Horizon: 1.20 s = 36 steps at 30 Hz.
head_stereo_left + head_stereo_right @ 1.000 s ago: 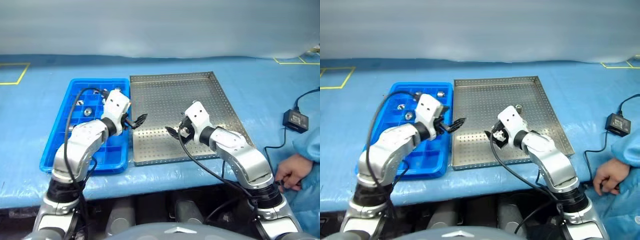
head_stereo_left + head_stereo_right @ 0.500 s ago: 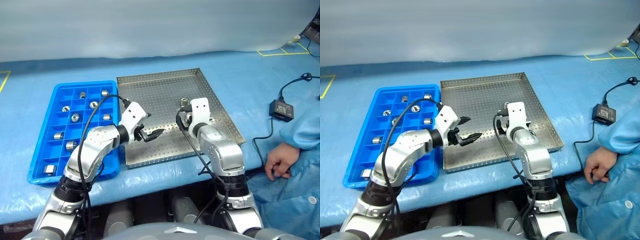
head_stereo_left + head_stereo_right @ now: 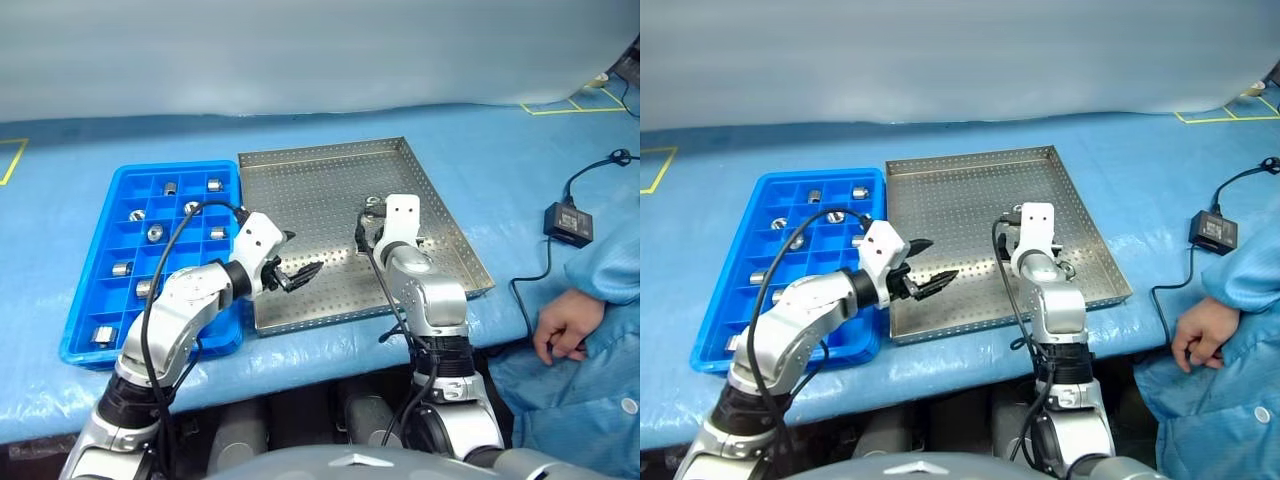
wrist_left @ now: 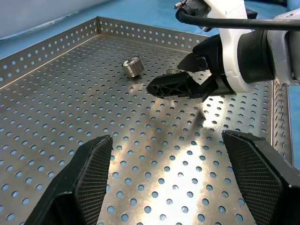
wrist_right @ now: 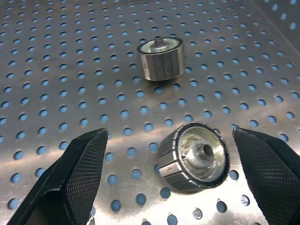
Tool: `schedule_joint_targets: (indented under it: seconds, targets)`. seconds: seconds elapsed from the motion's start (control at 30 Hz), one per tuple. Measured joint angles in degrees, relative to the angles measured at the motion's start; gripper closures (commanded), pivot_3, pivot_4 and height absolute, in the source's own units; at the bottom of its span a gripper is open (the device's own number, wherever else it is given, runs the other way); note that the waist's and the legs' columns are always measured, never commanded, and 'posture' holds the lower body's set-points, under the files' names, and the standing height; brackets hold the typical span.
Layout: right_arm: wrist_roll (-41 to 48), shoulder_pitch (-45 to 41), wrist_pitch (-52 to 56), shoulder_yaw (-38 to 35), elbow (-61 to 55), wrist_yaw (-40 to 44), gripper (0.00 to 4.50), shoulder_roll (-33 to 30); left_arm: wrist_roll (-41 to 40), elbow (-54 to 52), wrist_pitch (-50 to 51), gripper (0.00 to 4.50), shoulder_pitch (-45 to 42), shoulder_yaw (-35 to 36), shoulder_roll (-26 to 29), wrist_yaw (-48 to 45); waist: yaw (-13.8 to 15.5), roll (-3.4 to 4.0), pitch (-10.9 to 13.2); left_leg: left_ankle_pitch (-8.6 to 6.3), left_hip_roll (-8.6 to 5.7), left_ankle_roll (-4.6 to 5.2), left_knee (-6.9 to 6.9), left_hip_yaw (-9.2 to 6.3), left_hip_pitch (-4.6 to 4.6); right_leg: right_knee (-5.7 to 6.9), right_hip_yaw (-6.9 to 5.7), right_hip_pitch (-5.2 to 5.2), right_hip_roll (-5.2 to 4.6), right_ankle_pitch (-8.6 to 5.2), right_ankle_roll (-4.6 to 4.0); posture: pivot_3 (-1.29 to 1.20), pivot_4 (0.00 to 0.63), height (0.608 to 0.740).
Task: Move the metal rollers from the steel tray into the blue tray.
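The steel tray [image 3: 322,152] lies in the middle of the table with the blue tray [image 3: 103,205] beside it on the left. Several metal rollers [image 3: 155,232] sit in the blue tray's compartments. Two more rollers lie on the steel tray's perforated floor. One roller [image 5: 194,157] is just ahead of my open right gripper [image 5: 169,136], between its fingers [image 5: 84,164] and untouched. The other roller [image 5: 161,58] lies farther on. My left gripper [image 3: 300,253] hovers open and empty over the steel tray's near left part, pointing toward the right gripper [image 4: 187,82].
A person's hand [image 3: 562,330] and blue sleeve rest at the table's right front edge. A black power adapter [image 3: 567,222] with its cable lies to the right of the steel tray. Yellow tape marks show on the blue table cover.
The whole view has shifted. My right gripper has swung from pointing left to pointing straight ahead and moved forward to the rollers. My left gripper drew back a little over the steel tray.
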Motion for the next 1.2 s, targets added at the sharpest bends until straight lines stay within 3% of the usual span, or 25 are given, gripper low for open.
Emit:
schedule_joint_targets:
  seconds: [0.1,0.2,0.3,0.4,0.57,0.97,1.2]
  targets:
    - [0.16,-0.42,-0.73,-1.48,1.46,-0.52,0.0,0.89,-0.06,-0.01,0.49,0.43,0.52,-0.03,-0.23,0.72,-0.04,0.0,0.0,0.0,0.0,0.0,0.0,0.01,0.01,0.0,0.0,0.0,0.02,0.0,-0.01,-0.08,0.15,0.74]
    - [0.89,-0.7,-1.43,-3.28,4.4,-1.08,0.61,2.27,-0.19,-0.09,0.75,0.39,0.68,-0.04,-0.28,1.25,0.01,0.01,0.0,0.0,0.01,0.0,0.0,0.0,0.02,0.01,-0.01,0.0,0.06,0.0,-0.01,-0.07,0.15,0.74]
    - [1.31,-1.12,-2.04,-4.12,4.88,-1.27,1.55,3.03,-0.25,-0.49,0.88,0.39,0.82,0.0,-0.25,1.6,0.03,0.02,0.0,0.0,0.02,0.0,0.0,0.0,0.03,0.01,-0.01,0.01,0.05,0.0,-0.01,-0.06,0.15,0.74]
    - [1.42,-1.34,-2.58,-4.22,5.5,-1.37,1.55,3.03,-0.29,-0.88,1.0,0.39,1.45,0.74,-0.02,2.12,0.06,0.02,0.01,0.0,0.02,0.0,-0.01,0.01,0.03,0.0,0.0,0.01,0.05,0.0,-0.01,-0.06,0.15,0.74]
    - [1.71,-1.34,-4.46,-5.13,6.17,-1.17,2.6,2.75,-0.36,-2.05,1.68,0.39,2.91,1.11,0.27,2.85,0.14,0.04,0.02,0.0,0.04,0.0,0.02,0.03,0.03,0.0,0.02,0.01,0.03,-0.03,0.03,-0.03,0.15,0.74]
    - [2.54,-2.8,-7.91,6.32,0.12,11.39,2.6,-0.59,-2.1,-8.94,5.53,0.39,9.51,7.72,1.66,6.68,1.6,0.08,0.05,0.0,0.08,0.0,-0.12,-0.03,0.0,-0.01,-0.05,-0.04,0.02,-0.07,-0.02,0.1,0.15,0.74]
    - [11.4,-8.21,-3.06,16.2,-4.96,29.65,2.6,-2.17,-1.15,-20.17,16.12,0.39,15.26,17.8,2.75,15.48,3.91,0.09,0.07,0.0,0.11,-0.01,-0.16,-0.18,0.08,0.0,-0.22,0.04,0.06,-0.17,-0.11,0.24,0.15,0.74]
